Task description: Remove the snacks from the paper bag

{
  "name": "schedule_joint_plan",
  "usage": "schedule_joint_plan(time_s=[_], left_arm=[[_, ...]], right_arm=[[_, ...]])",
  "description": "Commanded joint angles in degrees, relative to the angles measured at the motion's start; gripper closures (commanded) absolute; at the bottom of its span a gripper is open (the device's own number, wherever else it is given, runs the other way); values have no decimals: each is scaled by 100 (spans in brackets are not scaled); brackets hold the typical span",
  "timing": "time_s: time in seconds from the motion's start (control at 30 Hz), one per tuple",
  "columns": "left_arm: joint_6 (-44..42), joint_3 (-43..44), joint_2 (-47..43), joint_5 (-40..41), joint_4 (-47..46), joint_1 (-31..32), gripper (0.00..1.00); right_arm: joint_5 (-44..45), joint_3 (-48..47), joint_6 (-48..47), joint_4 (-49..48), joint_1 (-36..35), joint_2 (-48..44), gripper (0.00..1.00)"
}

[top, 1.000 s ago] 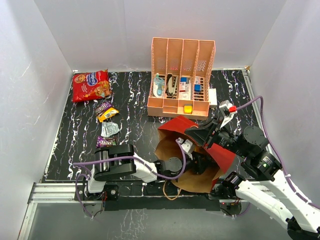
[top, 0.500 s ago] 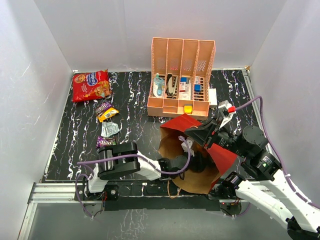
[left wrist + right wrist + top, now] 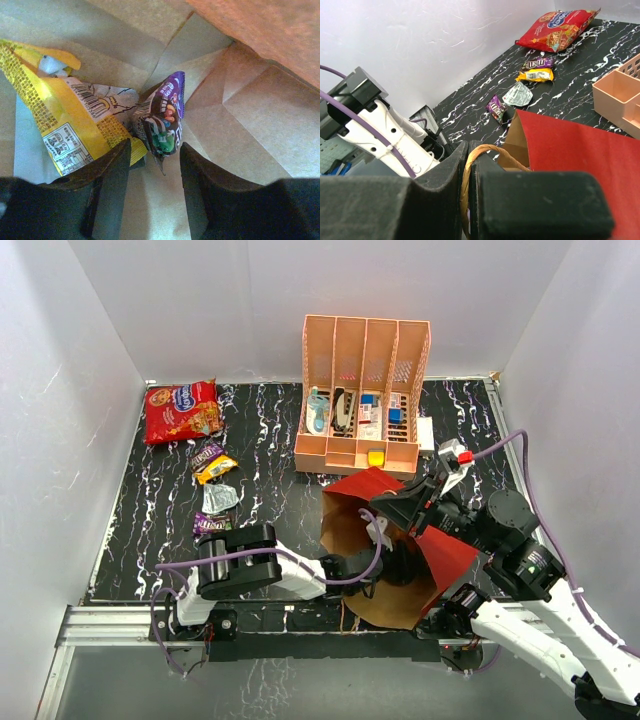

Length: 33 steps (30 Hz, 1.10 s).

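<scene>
You are most of the way through: five snacks already lie out on the table [image 3: 265,455], along its left side. The large red cookie bag [image 3: 182,411] sits at the far left corner, and a row of small packets runs toward you from it: a brown packet [image 3: 208,451], a yellow one [image 3: 216,470], a silver packet [image 3: 219,499] and a dark purple packet [image 3: 212,523]. The paper bag [image 3: 450,552] lies tipped on its side at the near right of the table, with its mouth facing left. It is not empty. The left wrist view shows at least two snacks left inside on the kraft lining, a yellow packet [image 3: 65,117] and, touching its right edge, a small purple candy packet [image 3: 164,117]. You cannot tell whether anything lies deeper. Your left gripper [image 3: 156,149] is inside the bag with its fingers spread wide and nothing clamped between them. The near tip of the purple candy packet points into the gap, and the left finger overlaps the corner of the yellow packet. Your right gripper [image 3: 468,161] is closed on the bag's twine handle [image 3: 466,192], pinching the loop between its fingers and holding the mouth up.
</scene>
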State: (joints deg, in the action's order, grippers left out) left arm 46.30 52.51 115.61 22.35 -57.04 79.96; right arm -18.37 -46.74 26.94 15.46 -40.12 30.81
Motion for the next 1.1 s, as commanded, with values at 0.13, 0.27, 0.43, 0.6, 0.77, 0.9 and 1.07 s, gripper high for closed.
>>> schedule_joint_plan(time_s=[0.13, 0.27, 0.43, 0.6, 0.77, 0.9, 1.07], left_arm=[[179, 368, 251, -333, -59, -203, 57], [125, 541, 387, -470, -50, -255, 60], [-238, 646, 391, -585, -268, -262, 75], [-644, 438, 149, -673, -513, -392, 100], [-734, 2, -553, -708, -310, -410, 100], [-681, -392, -1256, -1008, 249, -412, 100], [-611, -1000, -1989, -1262, 420, -411, 100]], right_arm=[[-416, -473, 180, -530, -5, 184, 92], [-442, -437, 233, -614, -5, 141, 92], [-314, -403, 198, -495, -5, 52, 92], [-122, -469, 101, -77, 0, -108, 92], [291, -300, -13, 325, 2, -541, 92], [490, 73, 10, 298, -5, -890, 92], [642, 414, 15, 257, 0, -1126, 92]])
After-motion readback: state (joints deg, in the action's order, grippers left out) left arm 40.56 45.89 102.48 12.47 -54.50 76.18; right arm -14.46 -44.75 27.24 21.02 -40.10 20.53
